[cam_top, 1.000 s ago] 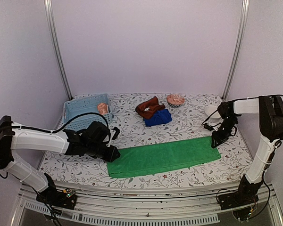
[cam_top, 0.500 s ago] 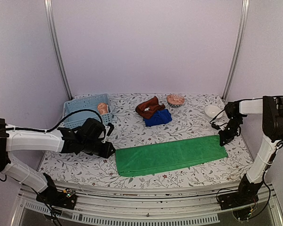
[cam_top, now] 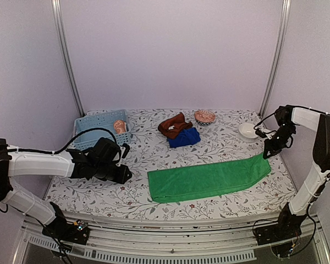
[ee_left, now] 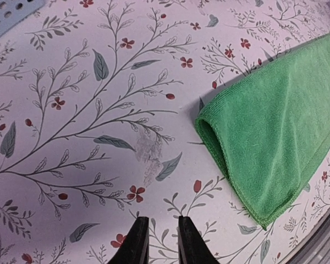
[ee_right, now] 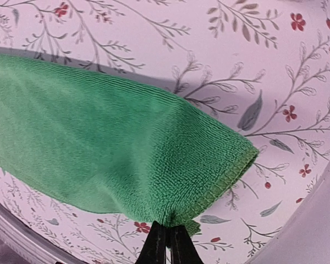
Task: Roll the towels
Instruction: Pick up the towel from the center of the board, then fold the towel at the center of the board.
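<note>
Right gripper (ee_right: pixel 166 242) is pinched shut on the right-end corner of the green towel (cam_top: pixel 209 179), holding that end slightly raised. The folded strip lies across the near table (cam_top: pixel 220 143). Left gripper (ee_left: pixel 159 242), narrowly parted and empty, hangs beside the other end. This looks like laying-out, and rolling next needs that end set flat.

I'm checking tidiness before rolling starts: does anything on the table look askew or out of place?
The long folded green towel lies slanted, its right corner pinched by the right gripper. Behind it, the rust-brown towel sits crumpled partly over the deep blue towel.
</note>
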Controlling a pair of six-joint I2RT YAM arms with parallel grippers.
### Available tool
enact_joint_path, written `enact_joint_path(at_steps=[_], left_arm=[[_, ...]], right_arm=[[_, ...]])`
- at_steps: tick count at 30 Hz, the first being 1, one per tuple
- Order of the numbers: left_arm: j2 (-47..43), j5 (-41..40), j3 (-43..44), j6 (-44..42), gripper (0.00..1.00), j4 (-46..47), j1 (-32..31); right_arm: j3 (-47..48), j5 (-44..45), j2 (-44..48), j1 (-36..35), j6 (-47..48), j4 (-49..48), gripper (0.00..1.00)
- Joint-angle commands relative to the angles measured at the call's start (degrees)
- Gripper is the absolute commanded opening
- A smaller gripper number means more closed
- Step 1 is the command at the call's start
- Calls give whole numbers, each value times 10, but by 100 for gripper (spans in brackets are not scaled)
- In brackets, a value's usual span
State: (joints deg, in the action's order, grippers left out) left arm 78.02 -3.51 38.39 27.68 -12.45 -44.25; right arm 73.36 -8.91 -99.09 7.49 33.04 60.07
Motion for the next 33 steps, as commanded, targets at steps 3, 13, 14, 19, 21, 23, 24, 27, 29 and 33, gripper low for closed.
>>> enact_joint_path(at_steps=[3, 13, 14, 19, 21, 23, 24, 27, 29, 33], left_arm=[[5, 8, -17, 4, 22, 14, 13], [23, 24, -25, 16, 22, 21, 17], [28, 27, -24, 17, 23, 21, 17], [57, 61, -20, 26, 23, 27, 17], [70, 76, -18, 29, 23, 30, 17], [82, 87, -19, 35, 23, 35, 17], [88, 94, -20, 36, 23, 39, 17], [99, 108, -25, 46, 23, 50, 16], [106, 115, -25, 52, 23, 55, 15], [120, 121, -22, 60, 23, 61, 13]], right_arm=[[12, -132, 12, -43, 14, 68, 3], [45, -235, -26, -148, 19, 126, 3], [50, -240, -34, -161, 17, 131, 3], [83, -282, -86, -216, -6, 146, 3], [99, -304, -105, -238, -7, 146, 3], [121, -335, -127, -257, -11, 147, 3], [135, -351, -140, -265, -11, 151, 3], [182, -404, -177, -289, -15, 161, 3], [209, -422, -195, -312, -20, 162, 3], [233, -441, -233, -356, -43, 138, 3]])
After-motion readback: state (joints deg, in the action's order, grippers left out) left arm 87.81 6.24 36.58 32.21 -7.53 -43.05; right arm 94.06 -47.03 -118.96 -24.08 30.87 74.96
